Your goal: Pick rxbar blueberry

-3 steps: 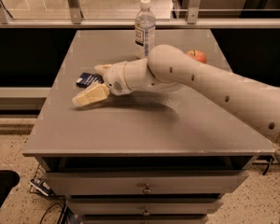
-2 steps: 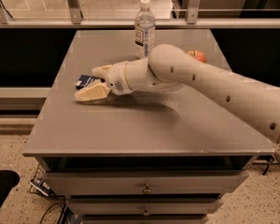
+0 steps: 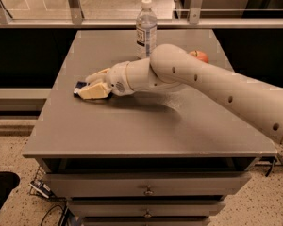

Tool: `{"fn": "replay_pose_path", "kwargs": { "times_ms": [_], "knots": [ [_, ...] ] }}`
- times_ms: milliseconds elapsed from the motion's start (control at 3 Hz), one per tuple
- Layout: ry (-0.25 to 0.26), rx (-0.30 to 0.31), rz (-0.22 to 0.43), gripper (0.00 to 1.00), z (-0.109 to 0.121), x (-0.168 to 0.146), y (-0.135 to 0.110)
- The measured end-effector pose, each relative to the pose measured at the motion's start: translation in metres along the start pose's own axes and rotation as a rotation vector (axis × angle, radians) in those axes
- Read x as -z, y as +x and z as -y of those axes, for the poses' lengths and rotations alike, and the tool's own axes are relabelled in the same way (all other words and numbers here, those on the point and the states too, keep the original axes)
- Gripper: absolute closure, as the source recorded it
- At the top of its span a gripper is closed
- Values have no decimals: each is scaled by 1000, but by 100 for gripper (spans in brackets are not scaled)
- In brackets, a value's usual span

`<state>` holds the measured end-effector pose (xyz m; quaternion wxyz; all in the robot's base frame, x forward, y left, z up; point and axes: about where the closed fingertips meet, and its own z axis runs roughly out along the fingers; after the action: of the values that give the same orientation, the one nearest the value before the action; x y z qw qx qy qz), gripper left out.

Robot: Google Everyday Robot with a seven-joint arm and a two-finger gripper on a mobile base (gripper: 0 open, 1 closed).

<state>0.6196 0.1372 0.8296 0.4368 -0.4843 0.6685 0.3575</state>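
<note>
The gripper (image 3: 95,84) lies low on the left part of the grey table (image 3: 132,135), its arm (image 3: 217,86) reaching in flat from the right, probably so the tool can meet a thin thing lying flat on the surface. The rxbar blueberry (image 3: 79,85) sits under and just left of the gripper's tip. Only a dark navy corner with a trace of white shows, and the rest is covered. Whether the jaws grip it I cannot tell. A water bottle (image 3: 146,25) stands upright at the far edge, well apart.

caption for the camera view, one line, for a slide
Pincer at the rxbar blueberry near the table edge, water bottle standing behind.
</note>
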Motion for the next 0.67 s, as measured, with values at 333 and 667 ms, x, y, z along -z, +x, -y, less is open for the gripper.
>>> {"fn": "replay_pose_path", "kwargs": {
  "times_ms": [333,667],
  "knots": [
    [0,0,0,100,0,0,0],
    [-1,0,0,100,0,0,0]
  ]
}}
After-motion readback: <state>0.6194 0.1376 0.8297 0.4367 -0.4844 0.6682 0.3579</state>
